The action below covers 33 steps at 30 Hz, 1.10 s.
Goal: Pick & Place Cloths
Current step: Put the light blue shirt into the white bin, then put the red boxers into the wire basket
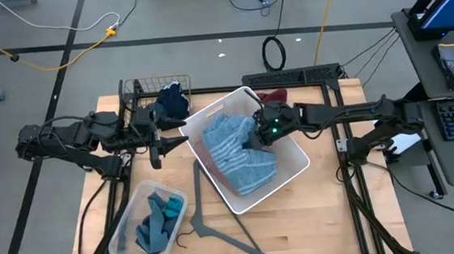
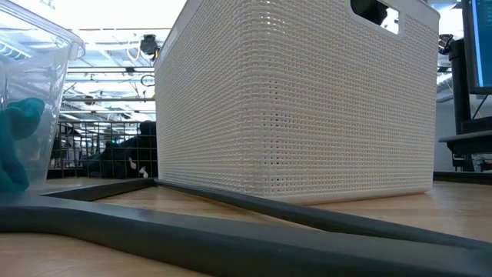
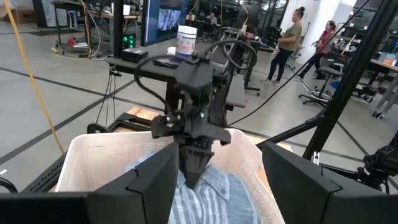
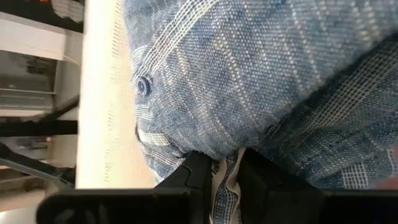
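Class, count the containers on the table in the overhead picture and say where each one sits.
3: a white basket at centre, a clear plastic bin at front left, a black wire basket at back left. Others may be hidden.

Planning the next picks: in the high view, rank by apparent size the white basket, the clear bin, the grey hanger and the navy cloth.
1. white basket
2. clear bin and grey hanger: about alike in extent, so unranked
3. navy cloth, smallest
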Motion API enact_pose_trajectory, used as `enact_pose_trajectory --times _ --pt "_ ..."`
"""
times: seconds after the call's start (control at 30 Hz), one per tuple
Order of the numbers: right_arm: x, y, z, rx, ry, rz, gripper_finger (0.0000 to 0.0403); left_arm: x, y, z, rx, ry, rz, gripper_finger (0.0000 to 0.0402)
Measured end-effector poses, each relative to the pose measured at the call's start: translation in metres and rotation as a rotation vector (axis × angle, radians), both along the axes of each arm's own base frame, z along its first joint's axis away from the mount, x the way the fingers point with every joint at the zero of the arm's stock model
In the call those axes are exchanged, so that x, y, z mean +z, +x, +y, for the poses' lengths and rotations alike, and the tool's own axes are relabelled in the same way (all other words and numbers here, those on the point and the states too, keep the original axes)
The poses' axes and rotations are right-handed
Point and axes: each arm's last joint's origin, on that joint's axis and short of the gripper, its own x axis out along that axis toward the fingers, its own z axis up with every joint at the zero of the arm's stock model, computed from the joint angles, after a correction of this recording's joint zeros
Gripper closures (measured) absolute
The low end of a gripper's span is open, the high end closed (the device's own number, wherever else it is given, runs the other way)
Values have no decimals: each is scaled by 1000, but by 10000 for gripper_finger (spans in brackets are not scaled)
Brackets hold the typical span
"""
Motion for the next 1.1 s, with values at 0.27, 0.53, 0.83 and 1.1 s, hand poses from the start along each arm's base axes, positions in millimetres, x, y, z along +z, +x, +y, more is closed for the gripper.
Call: enact_pose_trajectory --times 0.27,0.53,0.83,1.1 --pt "-14 10 0 19 -13 40 358 0 0 0 1 -6 -2 165" --pt "-15 12 0 33 -36 22 332 0 0 0 2 -5 -2 165" --pt "-15 12 0 33 -38 17 267 0 0 0 1 3 0 165" --pt "3 15 0 31 -69 -136 242 0 0 0 1 5 1 165"
